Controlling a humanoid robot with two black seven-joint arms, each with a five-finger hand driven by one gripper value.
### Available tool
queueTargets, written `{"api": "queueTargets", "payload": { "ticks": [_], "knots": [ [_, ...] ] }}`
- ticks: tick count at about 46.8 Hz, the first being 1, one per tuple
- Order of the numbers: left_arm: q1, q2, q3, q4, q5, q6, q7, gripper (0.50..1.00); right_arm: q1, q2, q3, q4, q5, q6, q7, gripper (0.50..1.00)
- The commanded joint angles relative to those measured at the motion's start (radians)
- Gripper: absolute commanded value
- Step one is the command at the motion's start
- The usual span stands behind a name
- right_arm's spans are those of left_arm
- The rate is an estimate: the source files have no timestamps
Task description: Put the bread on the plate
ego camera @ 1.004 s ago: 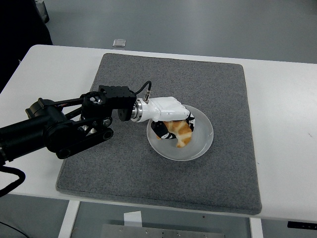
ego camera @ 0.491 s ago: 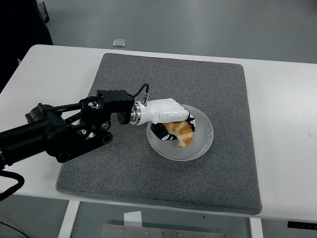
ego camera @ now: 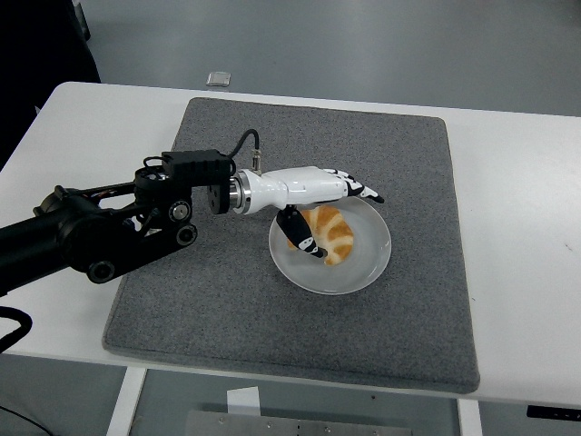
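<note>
Bread (ego camera: 329, 233) lying inside the plate (ego camera: 363, 268), resting on its floor a little left of centre, long axis running roughly from far left to near right with a strong curve. Placed, by the look of it; no lifting left to do.

Left hand (ego camera: 331, 204) poised over the plate's far-left part, fingers (ego camera: 359, 190) stretched out straight toward the right, thumb (ego camera: 304, 238) hanging down beside the bread's left flank. Spread open, gripping nothing. Whether the thumb touches the crust or merely sits just beside it: cannot tell from this angle.

Key relation: bread directly below and slightly near of the open palm, between thumb on the left and fingers above on the far side. Safest exit probably upward and back to the left along the forearm's own line, so the thumb clears the bread's side rather than dragging it toward the rim.

Plate sitting on the grey mat (ego camera: 227, 300) right of centre, mat on the white counter (ego camera: 526, 272). Right arm not in view, so the left one is the only hand near the bread.
</note>
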Motion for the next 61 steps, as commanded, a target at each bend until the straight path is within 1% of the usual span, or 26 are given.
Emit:
{"api": "queueTargets", "payload": {
  "ticks": [1,6,10,14,19,26,31,38,41,43,50,61],
  "knots": [
    [-0.021,0.017,-0.02,-0.002,-0.086,-0.025,0.0,0.996,0.0,0.0,0.0,0.0,0.0,0.0,0.0,0.952],
    [-0.036,0.041,-0.069,0.0,-0.177,-0.068,0.001,0.996,0.0,0.0,0.0,0.0,0.0,0.0,0.0,0.952],
    [-0.04,0.044,-0.127,0.006,-0.258,-0.1,0.001,0.996,0.0,0.0,0.0,0.0,-0.001,0.0,0.0,0.952],
    [-0.044,0.061,-0.179,0.007,-0.341,-0.12,0.003,0.996,0.0,0.0,0.0,0.0,-0.001,0.0,0.0,0.952],
    [-0.044,0.083,-0.217,0.015,-0.436,-0.12,0.003,0.996,0.0,0.0,0.0,0.0,0.0,0.0,0.0,0.952],
    [-0.044,0.109,-0.26,0.07,-0.571,-0.122,0.003,0.996,0.0,0.0,0.0,0.0,0.0,0.0,0.0,0.952],
    [-0.044,0.147,-0.265,0.104,-0.683,-0.125,0.003,0.994,0.0,0.0,0.0,0.0,0.0,0.0,0.0,0.952],
    [-0.043,0.178,-0.265,0.167,-0.846,-0.125,0.003,0.994,0.0,0.0,0.0,0.0,0.0,0.0,0.0,0.952],
    [-0.041,0.192,-0.264,0.199,-0.919,-0.134,0.003,0.994,0.0,0.0,0.0,0.0,0.0,0.0,0.0,0.952],
    [-0.041,0.196,-0.264,0.222,-0.964,-0.15,0.003,0.994,0.0,0.0,0.0,0.0,0.0,0.0,0.0,0.952],
    [-0.043,0.198,-0.265,0.323,-1.073,-0.238,0.003,0.994,0.0,0.0,0.0,0.0,0.0,0.0,0.0,0.952],
    [-0.046,0.198,-0.265,0.469,-1.238,-0.326,0.006,0.992,0.0,0.0,0.0,0.0,-0.001,0.0,0.0,0.952]
  ]
}}
